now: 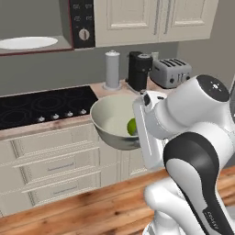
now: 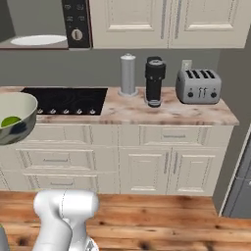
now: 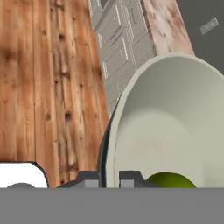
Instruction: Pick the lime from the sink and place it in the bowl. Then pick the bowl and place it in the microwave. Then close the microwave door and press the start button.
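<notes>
The gripper (image 3: 108, 179) was clamped on the rim of the bowl (image 1: 112, 121), one finger outside the wall and one inside it, as the hand view showed. The bowl hung in the air in front of the counter (image 2: 162, 112), clear of its edge and above the lower cabinet drawers (image 1: 55, 165). It was tilted slightly, with its open side up.

The lime (image 1: 132, 126) lay inside the bowl, low against the wall on the gripper's side. In the right base view the lime (image 2: 10, 121) showed as a green patch just under the bowl's near rim, and in the hand view it (image 3: 171, 180) sat just beside the inner finger.

The microwave (image 1: 81, 23) was mounted above the counter, up and to the left of the bowl in the left base view. Its cavity was open to view, with the white plate (image 1: 26, 42) lying flat inside and the control panel with its knob (image 1: 84, 34) at the right of the opening.

On the counter behind the bowl lay the black cooktop (image 1: 43, 105). Further right along the counter stood a grey canister (image 2: 128, 74), a black coffee machine (image 2: 155, 81) and a silver toaster (image 2: 198, 86), all upright and apart from one another. Wooden floor (image 2: 162, 220) ran below the cabinets.
</notes>
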Controlling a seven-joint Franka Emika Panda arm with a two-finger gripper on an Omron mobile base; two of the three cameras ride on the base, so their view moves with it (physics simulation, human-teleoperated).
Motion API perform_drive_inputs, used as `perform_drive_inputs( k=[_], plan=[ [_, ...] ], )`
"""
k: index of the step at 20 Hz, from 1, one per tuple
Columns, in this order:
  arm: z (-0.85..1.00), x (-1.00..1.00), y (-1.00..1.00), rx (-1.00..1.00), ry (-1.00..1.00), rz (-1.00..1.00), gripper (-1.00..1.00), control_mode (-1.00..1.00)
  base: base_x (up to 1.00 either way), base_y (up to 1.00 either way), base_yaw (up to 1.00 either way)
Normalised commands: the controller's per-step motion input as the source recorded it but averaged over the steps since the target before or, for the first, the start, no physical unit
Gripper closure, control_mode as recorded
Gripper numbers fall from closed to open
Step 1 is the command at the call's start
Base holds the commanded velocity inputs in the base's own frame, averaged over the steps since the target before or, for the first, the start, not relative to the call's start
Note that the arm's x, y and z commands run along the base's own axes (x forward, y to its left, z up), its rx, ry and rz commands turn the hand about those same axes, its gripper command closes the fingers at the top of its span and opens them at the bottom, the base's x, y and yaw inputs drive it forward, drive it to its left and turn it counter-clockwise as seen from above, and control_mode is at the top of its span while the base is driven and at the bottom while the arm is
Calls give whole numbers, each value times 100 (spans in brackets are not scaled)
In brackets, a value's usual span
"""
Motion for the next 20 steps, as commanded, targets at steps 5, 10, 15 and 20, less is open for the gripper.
perform_drive_inputs(
  k=[5, 10, 15, 20],
  plan=[
    [0, 0, 0, 0, 0, 0, 100, 100, 91, 23, 0],
    [0, 0, 0, 0, 0, 0, 100, 100, 67, 37, 3],
    [0, 0, 0, 0, 0, 0, 100, 100, 3, 61, 1],
    [0, 0, 0, 0, 0, 0, 100, 100, 0, 51, 0]
  ],
)
